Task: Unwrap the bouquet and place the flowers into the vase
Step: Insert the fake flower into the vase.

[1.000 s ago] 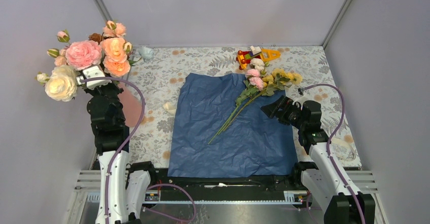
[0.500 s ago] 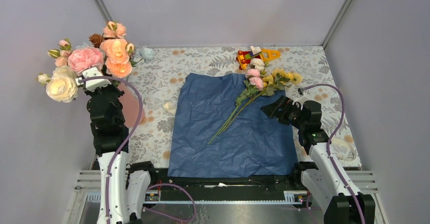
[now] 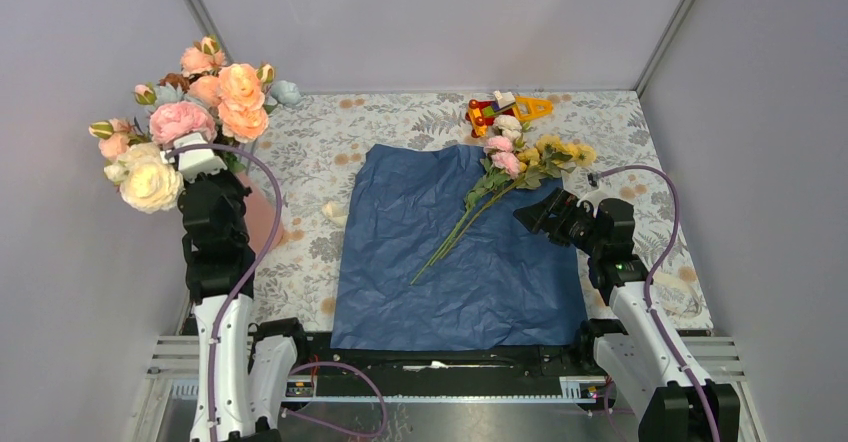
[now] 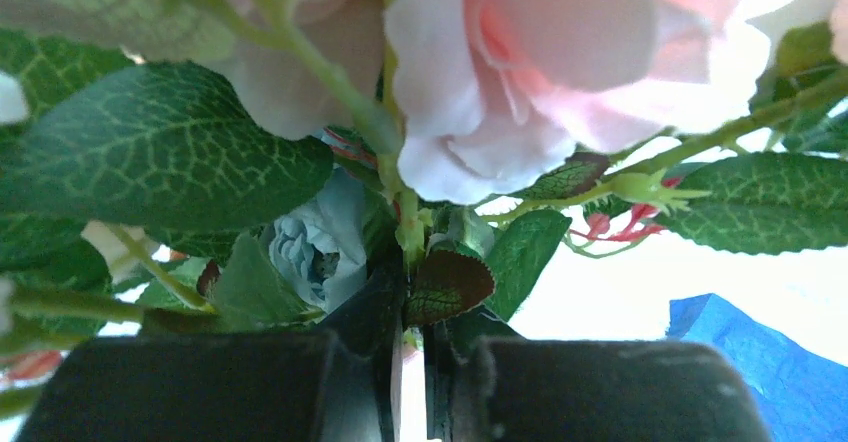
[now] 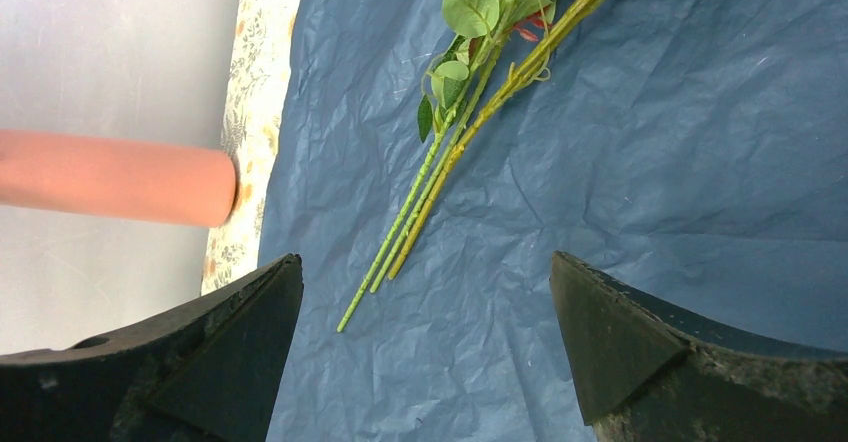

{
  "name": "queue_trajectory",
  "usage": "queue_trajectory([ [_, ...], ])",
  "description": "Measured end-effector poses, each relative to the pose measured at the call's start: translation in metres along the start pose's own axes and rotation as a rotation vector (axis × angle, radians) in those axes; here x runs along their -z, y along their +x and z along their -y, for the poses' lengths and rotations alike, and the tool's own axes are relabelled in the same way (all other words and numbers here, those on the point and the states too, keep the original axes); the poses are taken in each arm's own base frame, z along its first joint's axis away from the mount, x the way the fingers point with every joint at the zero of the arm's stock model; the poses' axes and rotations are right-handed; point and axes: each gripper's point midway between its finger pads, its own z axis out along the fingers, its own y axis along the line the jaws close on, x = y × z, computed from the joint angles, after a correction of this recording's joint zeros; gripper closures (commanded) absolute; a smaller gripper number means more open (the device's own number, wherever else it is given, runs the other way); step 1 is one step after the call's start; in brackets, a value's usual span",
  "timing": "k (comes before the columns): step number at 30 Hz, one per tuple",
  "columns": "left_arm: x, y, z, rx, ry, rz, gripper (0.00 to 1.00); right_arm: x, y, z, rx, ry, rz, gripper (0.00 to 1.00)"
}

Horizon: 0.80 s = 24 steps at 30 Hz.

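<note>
The bouquet's blue paper (image 3: 470, 262) lies spread flat on the table. The flowers (image 3: 520, 154), small pink, yellow and cream roses, rest on its far right part, their long green stems (image 5: 440, 167) running down towards the middle. The salmon-pink vase (image 3: 263, 217) stands at the left, partly hidden behind my left arm; it also shows in the right wrist view (image 5: 120, 177). High over that spot, my left gripper (image 4: 410, 302) is shut on the stems of a bunch of large peach, pink and cream blooms (image 3: 195, 112). My right gripper (image 5: 425, 302) hovers open over the paper, just right of the stems.
A red-and-yellow toy (image 3: 505, 110) lies at the back, just behind the rose heads. A small cream scrap (image 3: 332, 210) sits on the patterned tablecloth (image 3: 400, 122) between vase and paper. Grey walls close in on both sides.
My left arm has lowered the large bunch a little and turned it slightly, over the vase. The right arm, the paper and the small roses have not moved.
</note>
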Motion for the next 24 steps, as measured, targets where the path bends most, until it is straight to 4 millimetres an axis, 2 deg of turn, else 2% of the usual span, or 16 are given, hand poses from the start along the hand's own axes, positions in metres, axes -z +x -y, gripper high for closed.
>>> queue_trajectory([
  [7, 0.0053, 0.002, 0.001, 0.007, 0.012, -0.011, 0.77, 0.0001, 0.0001, -0.0004, -0.006, -0.001, -0.001, 0.0],
  [13, 0.007, 0.0053, 0.0021, 0.01, 0.018, -0.034, 0.72, 0.0004, 0.0015, -0.0022, -0.007, -0.011, -0.009, 0.0],
  [20, 0.0058, 0.003, 0.0041, 0.016, 0.024, -0.038, 0.77, -0.0001, 0.0031, -0.0028, -0.009, -0.017, -0.019, 0.0],
  [24, 0.0058, 0.0029, 0.0035, 0.016, 0.021, -0.037, 0.88, -0.0001, 0.0029, -0.0029, -0.008, -0.018, -0.018, 0.0],
])
